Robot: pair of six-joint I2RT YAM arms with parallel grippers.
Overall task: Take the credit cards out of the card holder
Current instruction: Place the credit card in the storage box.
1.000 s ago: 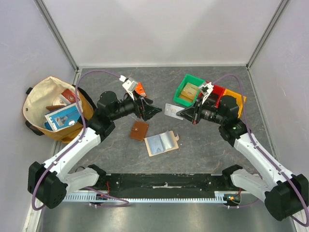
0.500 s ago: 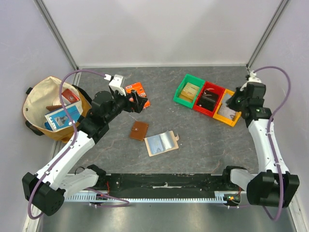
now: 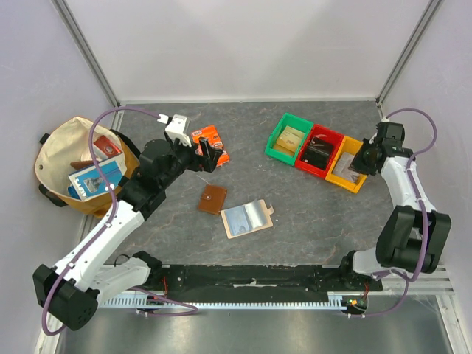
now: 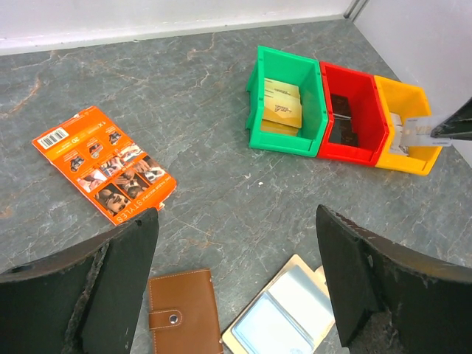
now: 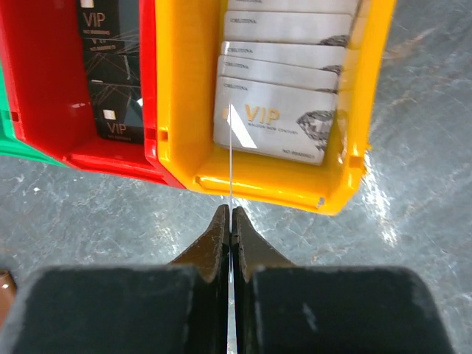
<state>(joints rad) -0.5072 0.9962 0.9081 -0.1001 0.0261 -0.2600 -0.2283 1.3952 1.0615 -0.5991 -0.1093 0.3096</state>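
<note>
The beige card holder (image 3: 248, 218) lies open on the table with its pale blue lining up; the left wrist view also shows this card holder (image 4: 284, 317). My left gripper (image 3: 210, 156) hangs above and behind it, open and empty (image 4: 236, 221). My right gripper (image 3: 361, 164) is over the near end of the yellow bin (image 3: 346, 166), shut (image 5: 231, 210) on a thin silver credit card (image 5: 231, 147) seen edge-on. The same card (image 4: 411, 130) shows in the left wrist view. Several silver VIP cards (image 5: 273, 122) lie in the yellow bin (image 5: 258, 184).
A brown wallet (image 3: 213, 199) lies shut beside the card holder. A red bin (image 3: 317, 151) holds black cards (image 5: 110, 74) and a green bin (image 3: 283, 141) holds gold ones. An orange packet (image 3: 210, 141) lies behind the left gripper. A cloth bag (image 3: 81, 166) of items sits far left.
My right arm has swung from the table's middle out to the yellow bin with the card. My left gripper has drawn back to the left and stayed open.
</note>
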